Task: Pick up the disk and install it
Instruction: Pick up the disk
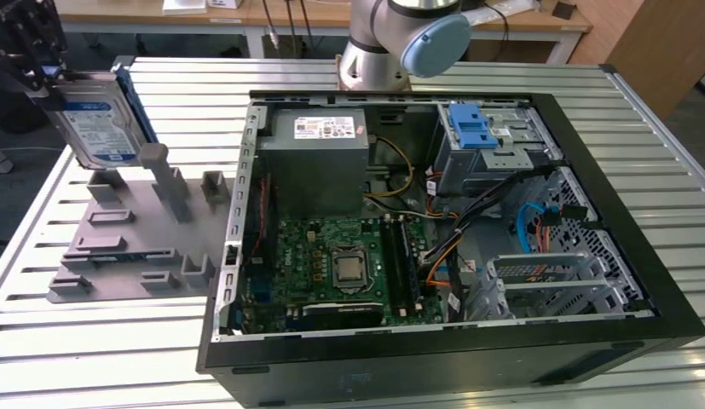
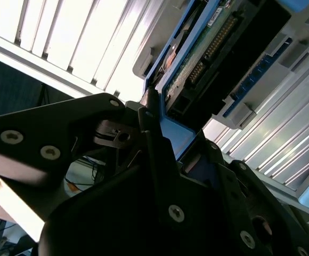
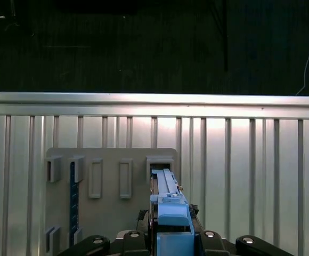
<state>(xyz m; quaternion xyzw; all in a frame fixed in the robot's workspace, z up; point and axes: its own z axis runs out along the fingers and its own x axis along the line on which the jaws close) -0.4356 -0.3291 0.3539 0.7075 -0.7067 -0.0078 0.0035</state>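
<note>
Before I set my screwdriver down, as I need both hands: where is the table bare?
Bare table slats at the exterior view's lower left, bordered by the grey holder and computer case; also a strip on that view's right of the case. Crowded: the holder, where the claw grips the disk.

exterior view is looking down from high and far, the disk [image 1: 96, 128] at frame's upper left. both wrist views are sitting close on the disk; first wrist view is facing down onto the holder [image 3: 106, 160].
</note>
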